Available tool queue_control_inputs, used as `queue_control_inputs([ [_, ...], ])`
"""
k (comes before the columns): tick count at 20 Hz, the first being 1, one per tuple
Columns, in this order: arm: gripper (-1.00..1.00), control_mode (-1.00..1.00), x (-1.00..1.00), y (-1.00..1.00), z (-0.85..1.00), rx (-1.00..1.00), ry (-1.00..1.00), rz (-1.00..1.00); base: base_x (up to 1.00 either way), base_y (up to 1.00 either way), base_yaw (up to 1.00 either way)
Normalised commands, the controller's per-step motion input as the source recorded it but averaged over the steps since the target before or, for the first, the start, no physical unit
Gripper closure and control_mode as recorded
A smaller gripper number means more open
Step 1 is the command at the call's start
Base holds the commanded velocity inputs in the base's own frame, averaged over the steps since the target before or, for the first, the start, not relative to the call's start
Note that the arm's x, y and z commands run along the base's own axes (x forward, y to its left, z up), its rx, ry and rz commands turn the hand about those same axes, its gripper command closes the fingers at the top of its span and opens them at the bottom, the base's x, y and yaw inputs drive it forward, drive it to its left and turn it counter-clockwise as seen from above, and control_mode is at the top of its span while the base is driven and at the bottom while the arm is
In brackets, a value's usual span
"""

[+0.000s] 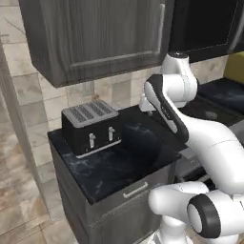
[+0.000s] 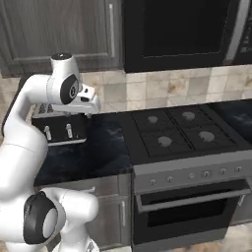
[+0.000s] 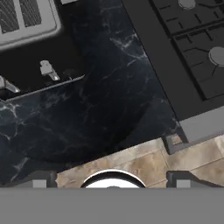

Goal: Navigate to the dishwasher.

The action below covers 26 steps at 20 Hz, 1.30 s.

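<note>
The dishwasher is out of view. My gripper [image 3: 112, 178] hangs open above the dark marble counter [image 3: 100, 100], with its two dark fingertips [image 3: 40, 178] far apart and nothing between them. In the right base view the hand [image 2: 87, 104] hovers over the counter [image 2: 106, 142], between the toaster and the stove. The arm hides most of the hand in the left base view.
A black and silver toaster [image 1: 90, 126] stands at the counter's left end. A black gas stove [image 2: 172, 130] with an oven door [image 2: 192, 211] lies to the right, under a dark microwave [image 2: 182, 32]. Dark wood wall cabinets [image 1: 95, 33] hang above. A drawer [image 1: 136, 190] sits below the counter edge.
</note>
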Motion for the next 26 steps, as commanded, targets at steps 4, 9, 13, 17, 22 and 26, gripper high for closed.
queue_control_inputs([
  [4,-1.00,1.00,0.00,0.00,0.00,0.00,0.00,0.00,0.00,-0.13,-0.94],
  [9,-1.00,1.00,0.00,0.00,0.00,0.00,0.00,0.00,0.00,-0.20,-0.92],
  [13,-1.00,1.00,0.00,0.00,0.00,0.00,0.00,0.00,0.00,-0.29,-0.88],
  [17,-1.00,1.00,0.00,0.00,0.00,0.00,0.00,0.00,0.00,-0.41,-0.82],
  [22,-1.00,1.00,0.00,0.00,0.00,0.00,0.00,0.00,0.12,-0.37,-0.75],
  [26,-1.00,1.00,0.00,0.00,0.00,0.00,0.00,0.00,0.26,-0.52,-0.66],
])
